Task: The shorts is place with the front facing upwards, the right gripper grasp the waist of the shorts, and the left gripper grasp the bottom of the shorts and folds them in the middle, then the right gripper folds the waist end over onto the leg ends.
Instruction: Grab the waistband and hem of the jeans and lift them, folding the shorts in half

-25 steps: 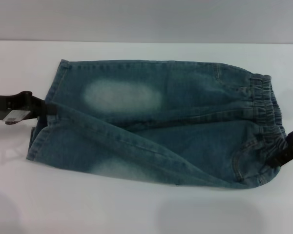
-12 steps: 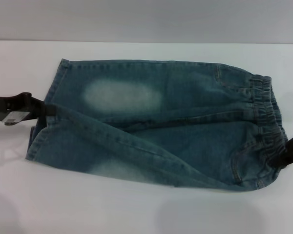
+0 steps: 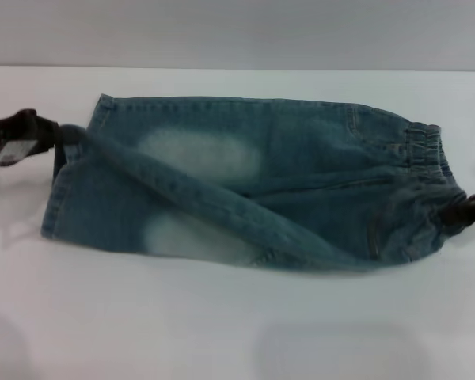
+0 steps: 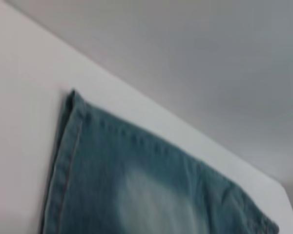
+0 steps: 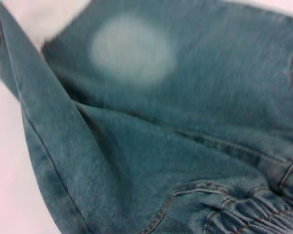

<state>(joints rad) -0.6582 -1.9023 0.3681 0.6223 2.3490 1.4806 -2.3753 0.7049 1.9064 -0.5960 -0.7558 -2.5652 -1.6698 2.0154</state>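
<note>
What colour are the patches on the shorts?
Pale whitish-blue patches on blue-green shorts; clearest in the right wrist view.

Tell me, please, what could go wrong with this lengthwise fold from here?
1. The lifted near edge of the denim shorts sags between the hands, so it may land as a crooked crease.
2. The left hand grips only a corner of the leg hem; the fabric could slip.
3. The right hand bunches the elastic waistband, which might stay wrinkled on the white table.
</note>
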